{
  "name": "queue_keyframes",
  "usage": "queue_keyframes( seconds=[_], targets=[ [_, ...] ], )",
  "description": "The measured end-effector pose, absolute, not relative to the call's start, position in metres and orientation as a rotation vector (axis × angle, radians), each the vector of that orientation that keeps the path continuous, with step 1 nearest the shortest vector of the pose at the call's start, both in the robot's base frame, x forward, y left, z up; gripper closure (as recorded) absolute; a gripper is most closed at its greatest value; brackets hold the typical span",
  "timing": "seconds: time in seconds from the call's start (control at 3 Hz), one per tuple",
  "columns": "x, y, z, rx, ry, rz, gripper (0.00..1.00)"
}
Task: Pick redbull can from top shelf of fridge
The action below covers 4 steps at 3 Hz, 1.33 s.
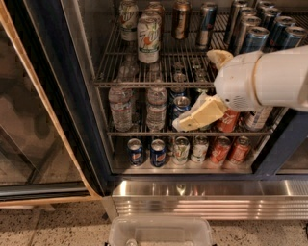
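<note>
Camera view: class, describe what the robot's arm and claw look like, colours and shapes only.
The arm is a thick, smooth white tube ending in a rounded joint; no cables or markings show. The claw, pale cream and wedge-shaped, hangs before the middle shelf of the fridge, right of centre.

A: what can't u see?
B: gripper (198,114) sits in front of mid shelf (144,133), blocks part of red can (227,121) behind it. Arm (269,77) hides lower halves of right-hand cans (255,38) on top shelf (144,84).
A: edges?
B: back-row cans (127,14) clipped at top, plastic bin (161,231) clipped at btm.
</note>
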State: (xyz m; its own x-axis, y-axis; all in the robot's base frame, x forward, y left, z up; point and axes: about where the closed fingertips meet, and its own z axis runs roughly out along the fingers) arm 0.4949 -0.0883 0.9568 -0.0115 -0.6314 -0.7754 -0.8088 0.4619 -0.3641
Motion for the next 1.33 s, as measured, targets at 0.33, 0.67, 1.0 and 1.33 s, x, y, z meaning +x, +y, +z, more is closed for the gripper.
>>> queue_keyframes(
  seconds=[0.33,0.67,1.0,1.33],
  targets=[
    [0.489,-0.068,0.938,-1.161,1.676,0.241,0.00],
    [0.485,-0.056,0.922,-1.034,1.644,0.213,0.00],
    [0.489,-0.067,0.925,-0.858,1.636,0.135,0.00],
    [0.491,-0.075,0.938,-0.776,1.632,0.063,0.00]
  ],
)
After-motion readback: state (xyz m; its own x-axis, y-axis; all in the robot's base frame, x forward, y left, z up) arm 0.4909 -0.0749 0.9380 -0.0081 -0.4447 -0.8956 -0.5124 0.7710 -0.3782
